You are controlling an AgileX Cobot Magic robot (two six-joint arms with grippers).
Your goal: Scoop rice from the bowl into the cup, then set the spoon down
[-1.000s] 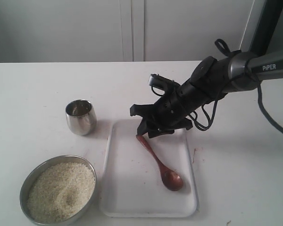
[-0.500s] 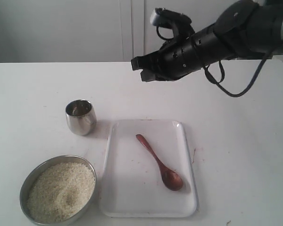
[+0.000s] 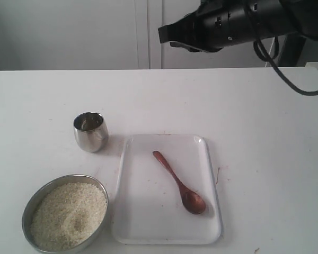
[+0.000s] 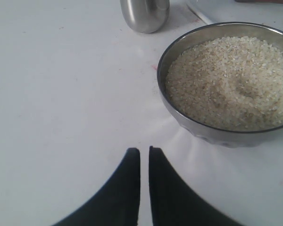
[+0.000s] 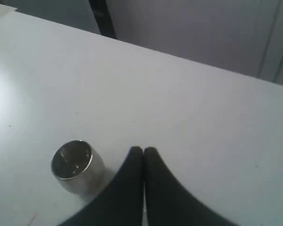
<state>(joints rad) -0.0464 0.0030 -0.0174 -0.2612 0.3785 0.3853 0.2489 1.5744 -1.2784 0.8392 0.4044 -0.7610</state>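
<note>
Pincer (image 3: 164, 36) higher, well above spoon (image 3: 175, 178)

Spoon down, bowl full, cup upright.
The reddish-brown wooden spoon (image 3: 177, 180) lay diagonally on the white tray (image 3: 143, 211), its oval end toward the front. The shiny steel cup (image 3: 90, 132) stood just beside the tray's far left corner. The wide grey bowl (image 3: 25, 214), filled with off-white rice (image 3: 69, 214), sat beside its near left edge.
</note>
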